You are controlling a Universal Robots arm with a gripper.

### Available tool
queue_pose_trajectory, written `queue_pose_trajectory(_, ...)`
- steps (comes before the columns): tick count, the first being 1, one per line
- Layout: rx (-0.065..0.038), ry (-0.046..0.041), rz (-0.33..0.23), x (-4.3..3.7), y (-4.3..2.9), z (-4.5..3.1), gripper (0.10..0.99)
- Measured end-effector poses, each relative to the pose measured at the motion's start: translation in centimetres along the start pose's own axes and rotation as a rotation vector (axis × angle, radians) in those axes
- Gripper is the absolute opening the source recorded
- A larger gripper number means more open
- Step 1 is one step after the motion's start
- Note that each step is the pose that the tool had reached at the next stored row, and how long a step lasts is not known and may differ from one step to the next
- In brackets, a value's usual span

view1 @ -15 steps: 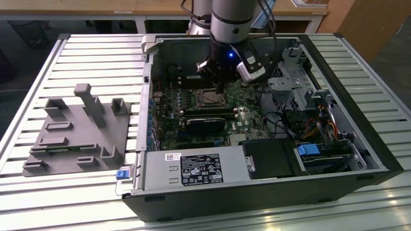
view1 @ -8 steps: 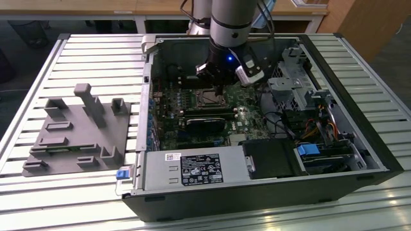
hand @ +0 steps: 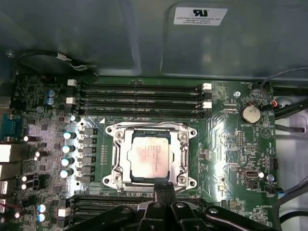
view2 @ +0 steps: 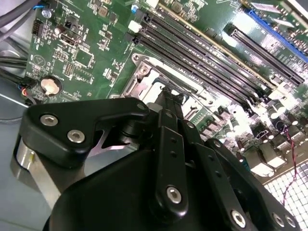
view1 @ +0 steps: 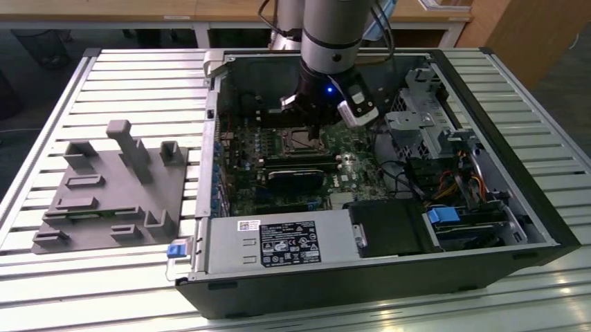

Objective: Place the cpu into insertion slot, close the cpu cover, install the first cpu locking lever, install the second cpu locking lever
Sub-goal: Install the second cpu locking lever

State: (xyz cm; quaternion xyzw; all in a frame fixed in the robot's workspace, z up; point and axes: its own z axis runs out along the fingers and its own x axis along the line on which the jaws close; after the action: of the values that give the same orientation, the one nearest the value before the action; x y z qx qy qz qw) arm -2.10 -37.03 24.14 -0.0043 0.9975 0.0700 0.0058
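An open black computer case (view1: 517, 228) lies on a slatted metal counter (view1: 111, 76), with a grey moulded parts tray (view1: 102, 200) resting on the slats close beside it toward the exterior view's left. Inside the case sits the green motherboard (hand: 231, 144), with a grey power supply (view1: 277, 243) along the near wall in the exterior view. The robot arm (view1: 331, 34) reaches down into the case over the board. Long black memory slots (hand: 139, 98) run just beside the insertion slot (hand: 185, 144), whose silver frame stands near the middle of the board in the first wrist view. The cpu cover (hand: 120, 132) lies down flat over the socket, its central window framing the chip. The cpu (hand: 149, 156) sits seated in the insertion slot, its pale metal face up and level. The hand (hand: 163, 190) hangs at the socket's edge, its black fingers drawn close together into a narrow tip that appears to touch the frame rim; nothing is pinched between them. A round coin battery (hand: 250, 114) sits on the board, apart from the socket.
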Motion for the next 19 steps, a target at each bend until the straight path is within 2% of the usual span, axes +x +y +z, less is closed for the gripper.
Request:
queue_pose_trajectory(3,0.0,0.0001,0.0,0.0,-0.23,0.1,0.122)
queue_pose_trajectory(8,0.0,0.0,0.0,0.2,-1.01,0.4,0.122)
queue_pose_trajectory(10,0.0,0.0001,0.0,0.59,-1.19,0.44,0.122)
queue_pose_trajectory(15,0.0,-0.0003,0.0,2.55,-1.39,0.57,0.122)
queue_pose_trajectory(19,0.0,-0.0003,0.0,3.12,-1.49,1.27,0.122)
